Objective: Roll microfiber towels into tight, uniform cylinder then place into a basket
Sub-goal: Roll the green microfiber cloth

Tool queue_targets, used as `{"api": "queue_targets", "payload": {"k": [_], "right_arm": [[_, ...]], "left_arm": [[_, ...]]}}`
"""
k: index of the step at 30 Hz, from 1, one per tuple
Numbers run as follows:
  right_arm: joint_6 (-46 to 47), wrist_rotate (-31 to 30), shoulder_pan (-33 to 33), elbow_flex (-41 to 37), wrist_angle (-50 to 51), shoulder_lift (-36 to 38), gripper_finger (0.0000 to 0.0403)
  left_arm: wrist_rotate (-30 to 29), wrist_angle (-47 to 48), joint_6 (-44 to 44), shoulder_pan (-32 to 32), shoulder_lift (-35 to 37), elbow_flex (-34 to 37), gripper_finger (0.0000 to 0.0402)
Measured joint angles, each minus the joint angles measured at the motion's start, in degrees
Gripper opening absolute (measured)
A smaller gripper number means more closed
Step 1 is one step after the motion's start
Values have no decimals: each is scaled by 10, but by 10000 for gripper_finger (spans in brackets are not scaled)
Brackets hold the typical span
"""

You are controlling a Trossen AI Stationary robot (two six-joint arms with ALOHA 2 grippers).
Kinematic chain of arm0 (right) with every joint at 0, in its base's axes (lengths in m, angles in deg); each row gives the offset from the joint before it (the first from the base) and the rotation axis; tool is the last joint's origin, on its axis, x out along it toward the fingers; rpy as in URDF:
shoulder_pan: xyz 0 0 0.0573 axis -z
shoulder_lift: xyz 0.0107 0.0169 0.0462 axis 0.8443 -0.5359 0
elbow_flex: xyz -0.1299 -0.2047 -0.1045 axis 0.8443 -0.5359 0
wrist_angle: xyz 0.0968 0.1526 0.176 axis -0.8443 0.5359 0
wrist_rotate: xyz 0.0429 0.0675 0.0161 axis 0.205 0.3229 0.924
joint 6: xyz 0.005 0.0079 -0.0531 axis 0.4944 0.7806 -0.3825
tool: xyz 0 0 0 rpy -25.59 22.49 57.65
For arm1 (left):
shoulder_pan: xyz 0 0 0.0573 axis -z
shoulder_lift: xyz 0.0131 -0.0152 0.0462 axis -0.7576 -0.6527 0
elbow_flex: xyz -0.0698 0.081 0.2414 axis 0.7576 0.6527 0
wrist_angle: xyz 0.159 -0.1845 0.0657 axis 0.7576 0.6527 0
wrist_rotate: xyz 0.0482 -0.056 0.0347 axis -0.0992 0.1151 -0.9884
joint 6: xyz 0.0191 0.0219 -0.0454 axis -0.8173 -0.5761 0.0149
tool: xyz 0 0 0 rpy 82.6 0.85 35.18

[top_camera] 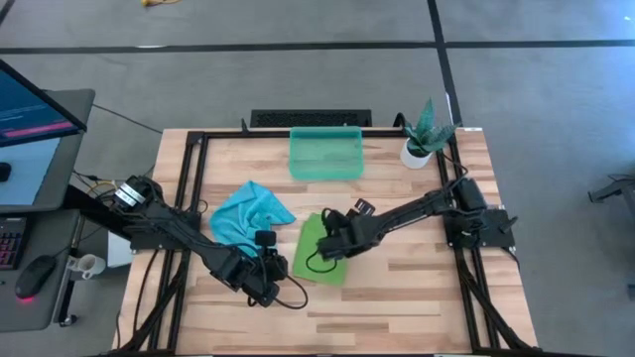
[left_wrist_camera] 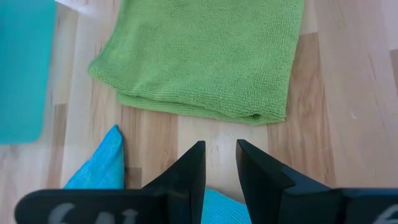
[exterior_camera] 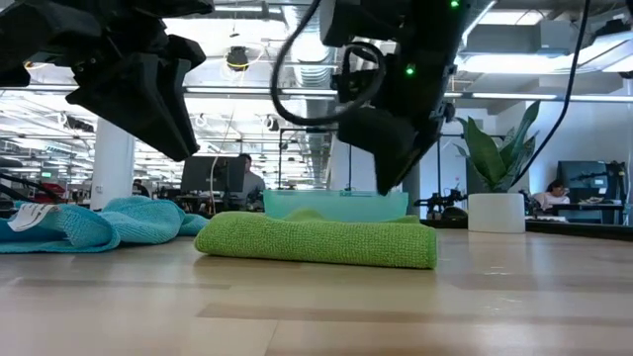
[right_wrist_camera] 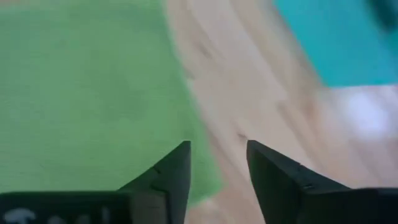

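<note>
The lime green towel [top_camera: 320, 250] lies folded flat in the middle of the table, thick and low in the low view [exterior_camera: 316, 240]. The turquoise towel [top_camera: 250, 211] lies crumpled to its left. The teal basket [top_camera: 324, 154] stands at the far edge. My right gripper [right_wrist_camera: 217, 149] hangs open just above the green towel's far right corner, touching nothing. My left gripper [left_wrist_camera: 221, 149] is open by a narrow gap, low over the bare wood in front of the green towel's folded edge [left_wrist_camera: 186, 106]. A corner of the turquoise towel [left_wrist_camera: 99, 168] lies beneath it.
A white pot with a green plant [top_camera: 422, 144] stands at the far right corner. Black frame rails [top_camera: 189, 188] run along the table's sides. A desk with a monitor [top_camera: 30, 119] is off the left edge. Bare wood [top_camera: 397, 297] lies toward the near edge.
</note>
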Motion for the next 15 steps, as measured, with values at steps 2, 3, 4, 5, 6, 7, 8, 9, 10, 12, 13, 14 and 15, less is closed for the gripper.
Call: {"api": "queue_targets", "payload": {"k": [2,3,4,5,6,7,8,9,10,12,13,14,15], "right_arm": [[11,-4,0,11,56,4,187],[16,-9,-2,15,81,7,188],[16,-21,-7,17,102,12,188],[15,-42,-14,17,130,18,188],[15,-65,-22,17,159,23,186],[18,-84,-31,17,182,28,184],[26,-94,-40,17,200,32,181],[38,-96,-51,17,215,35,178],[52,-95,-64,17,221,37,174],[80,-95,-93,17,209,39,166],[89,-95,-109,17,197,39,162],[91,-94,-125,17,179,39,158],[89,-95,-140,17,154,38,155]], "left_arm": [[0,-1,0,0,0,0,87],[0,-3,0,0,0,0,90],[0,-5,0,0,0,0,94],[0,-7,0,0,0,0,98],[0,-8,0,0,0,0,103],[0,-8,0,0,0,0,109],[0,-9,0,0,0,0,116],[0,-9,1,0,0,0,124],[0,-10,3,0,0,0,132],[0,-10,4,0,0,0,148],[0,-12,4,0,0,0,154],[0,-16,-2,0,0,0,159],[-1,-23,-10,-1,0,0,163]]}}
